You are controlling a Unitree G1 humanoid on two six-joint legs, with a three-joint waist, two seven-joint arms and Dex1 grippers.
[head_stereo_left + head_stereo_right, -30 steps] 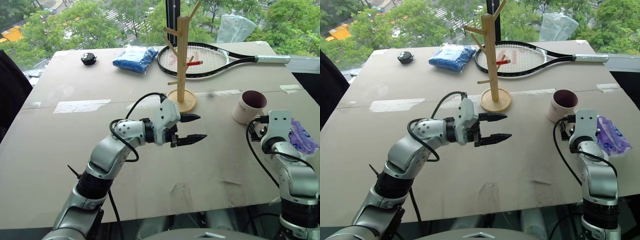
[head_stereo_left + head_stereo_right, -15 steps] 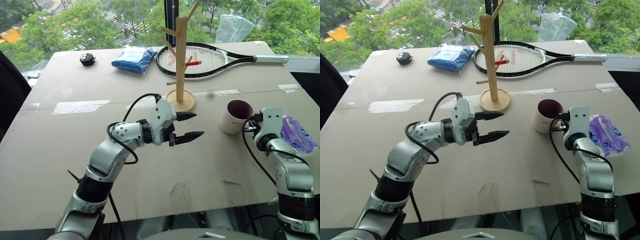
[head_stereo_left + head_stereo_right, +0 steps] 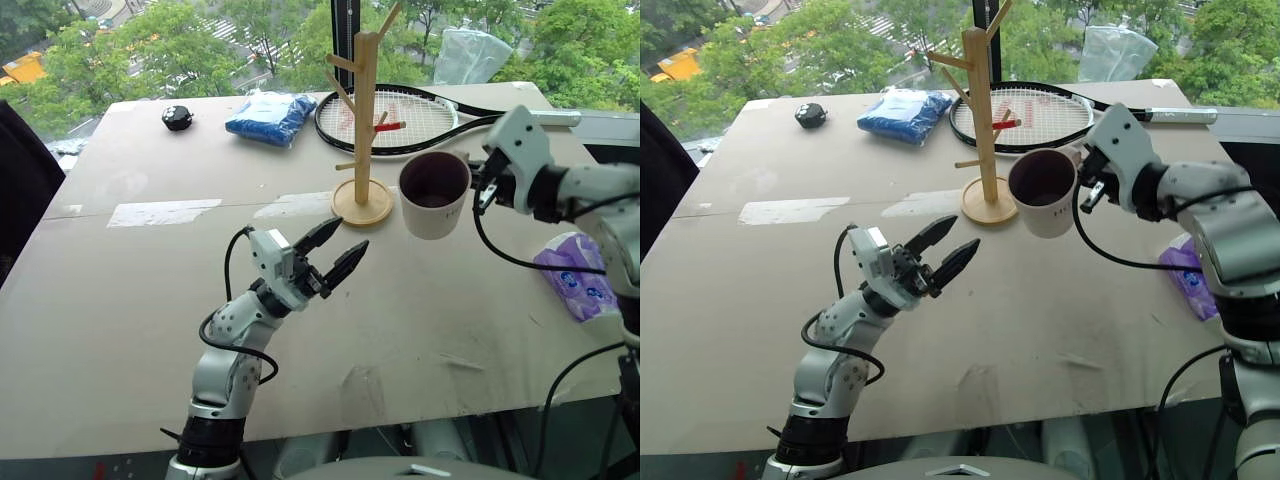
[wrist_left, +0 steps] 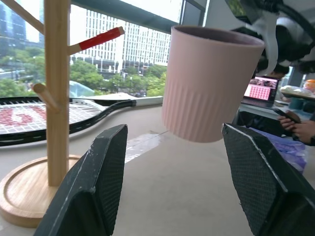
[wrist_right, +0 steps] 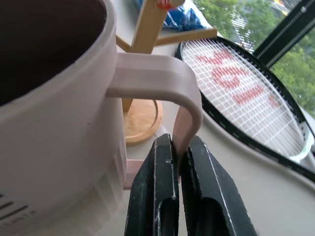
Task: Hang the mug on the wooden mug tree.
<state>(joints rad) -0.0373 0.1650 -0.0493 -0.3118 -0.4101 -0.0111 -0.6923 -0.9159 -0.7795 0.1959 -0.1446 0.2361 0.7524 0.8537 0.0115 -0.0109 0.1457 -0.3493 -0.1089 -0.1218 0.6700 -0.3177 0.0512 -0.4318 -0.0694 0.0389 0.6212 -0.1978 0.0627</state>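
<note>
- The left gripper (image 3: pixel 338 250) hovered low over the table (image 3: pixel 150 300), its two black fingers spread apart and holding nothing; it pointed toward the tree's base and took no part in the carry.
- The wooden mug tree (image 3: pixel 364 120) stood upright on its round disc base near the middle of the table, every peg in view bare, so the hanging itself was not yet done.
- The mug (image 3: pixel 434 193) was off the table, held in the air just right of the tree's pole, at about the height of the lowest peg, mouth up and slightly tilted.
- The right gripper (image 5: pixel 177 162) was clamped on the mug's handle, fingers pinching its outer bar.
- Picking up was done, by my reading; what remained was bringing the handle's loop over a peg and letting go.
</note>
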